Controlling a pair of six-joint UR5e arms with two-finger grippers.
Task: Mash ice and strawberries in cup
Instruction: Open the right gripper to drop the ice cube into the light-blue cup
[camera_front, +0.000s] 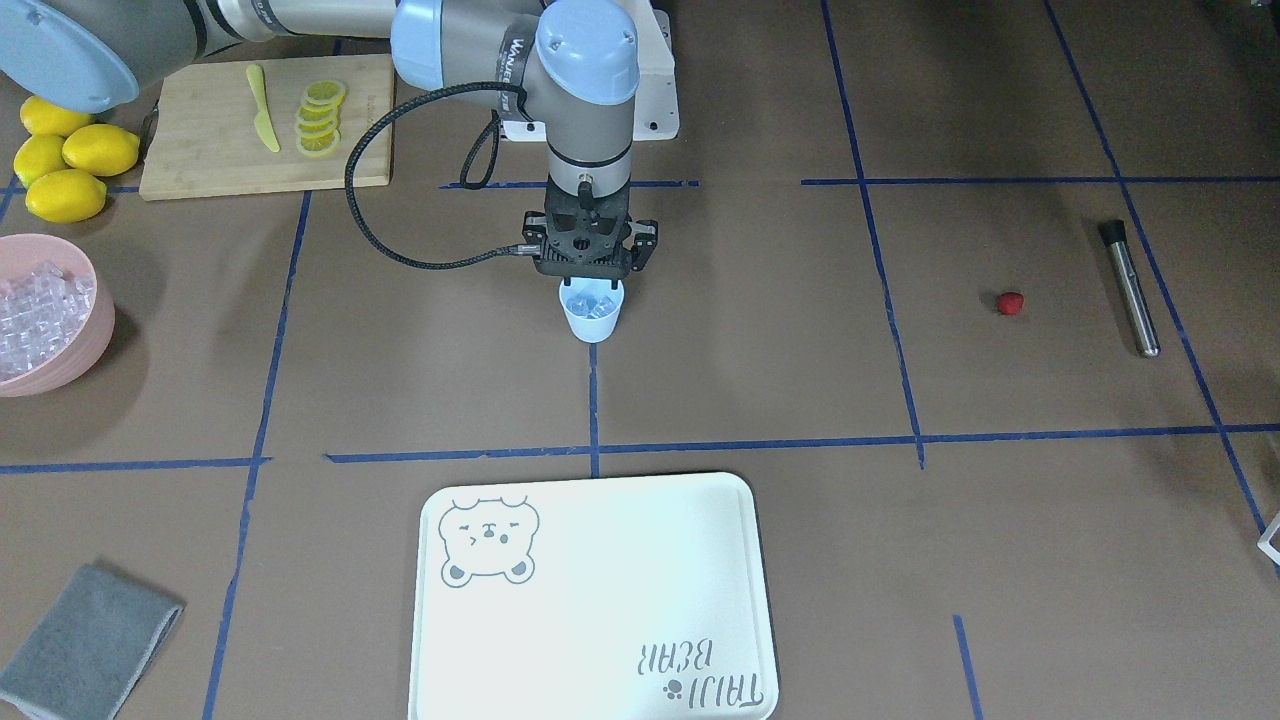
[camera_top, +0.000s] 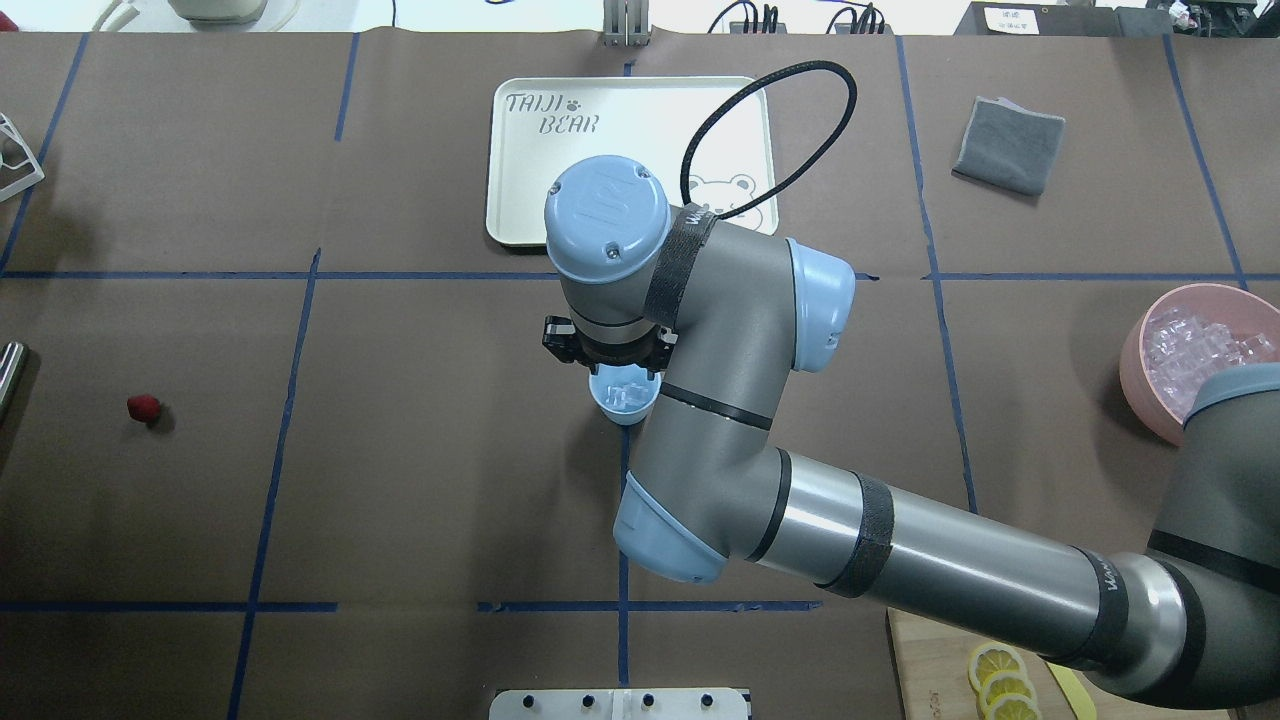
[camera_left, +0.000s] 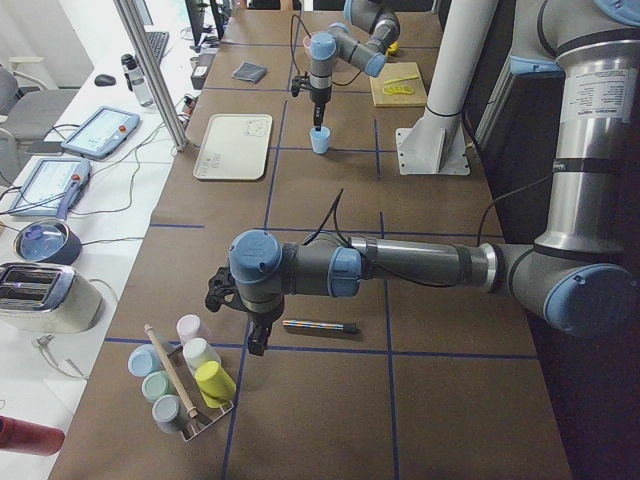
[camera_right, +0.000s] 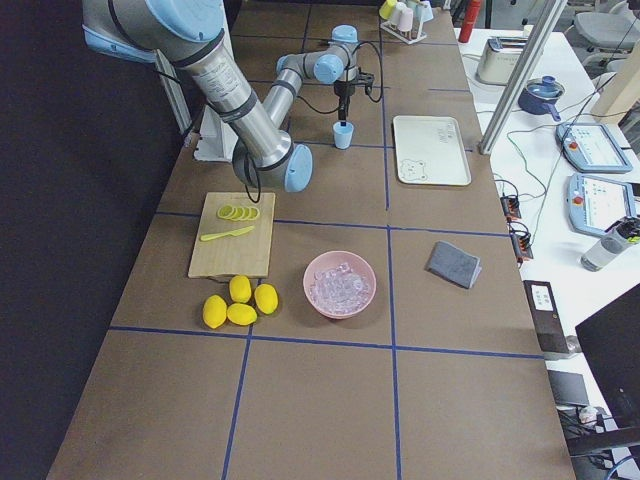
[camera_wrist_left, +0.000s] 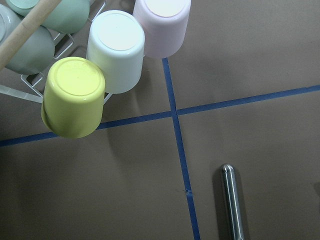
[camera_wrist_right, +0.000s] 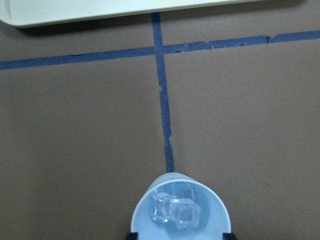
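Observation:
The light-blue cup (camera_front: 593, 325) stands upright at the table's middle on a blue tape line, with a few clear ice cubes (camera_wrist_right: 175, 212) in it. My right gripper (camera_front: 590, 262) hangs straight above the cup, open; in the right wrist view a dark fingertip (camera_wrist_right: 131, 235) shows on either side of the rim. The strawberry (camera_front: 1010, 303) lies alone on the brown table far off on my left side. My left gripper (camera_left: 254, 345) hovers by a cup rack, near the strawberry's end of the table; I cannot tell whether it is open or shut.
A steel rod (camera_front: 1130, 288) lies beyond the strawberry. A pink bowl (camera_front: 95, 330) of ice, lemons (camera_front: 65, 160) and a cutting board (camera_front: 200, 150) with lemon slices sit on my right. A white tray (camera_front: 595, 600) and grey cloth (camera_front: 85, 640) lie at the far edge. Upturned cups (camera_wrist_left: 75, 100) hang on the rack.

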